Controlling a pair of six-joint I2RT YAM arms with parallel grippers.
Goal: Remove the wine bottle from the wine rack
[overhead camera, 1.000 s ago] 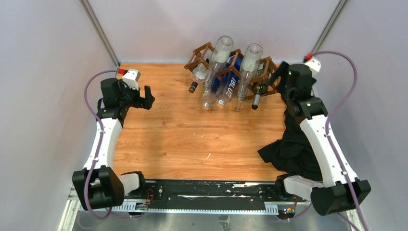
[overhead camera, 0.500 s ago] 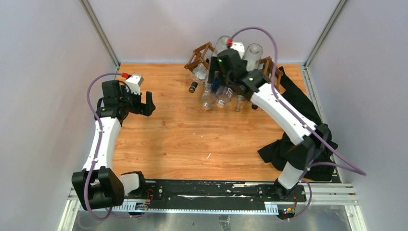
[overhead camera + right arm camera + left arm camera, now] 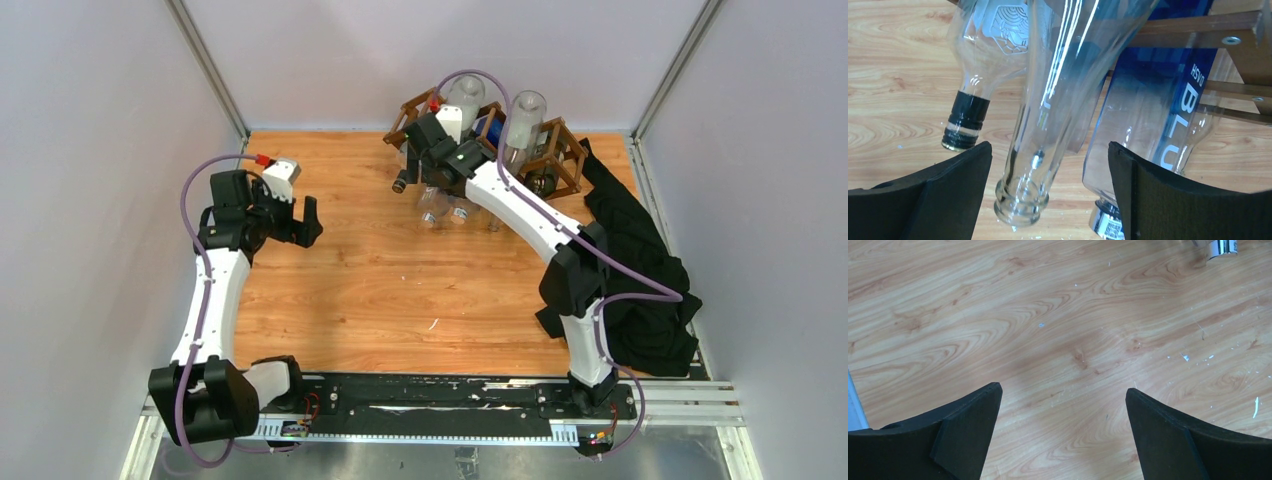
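The brown lattice wine rack stands at the table's back, with several bottles lying neck-down in its cells. My right gripper is open at the rack's left part. In the right wrist view my right gripper has one jaw on each side of a clear bottle's neck, with gaps on both sides. A blue-labelled bottle lies just to its right. A small clear bottle with a black cap lies to its left. My left gripper is open and empty over bare wood, as the left wrist view also shows.
A black cloth lies heaped along the table's right edge. Another clear bottle sticks up from the rack's right part. A silver bottle cap shows at the top right of the left wrist view. Grey walls close in both sides.
My right arm has swung from the rack's right end across to its left part, and its open jaws now straddle a clear bottle's neck. My left arm has barely moved.
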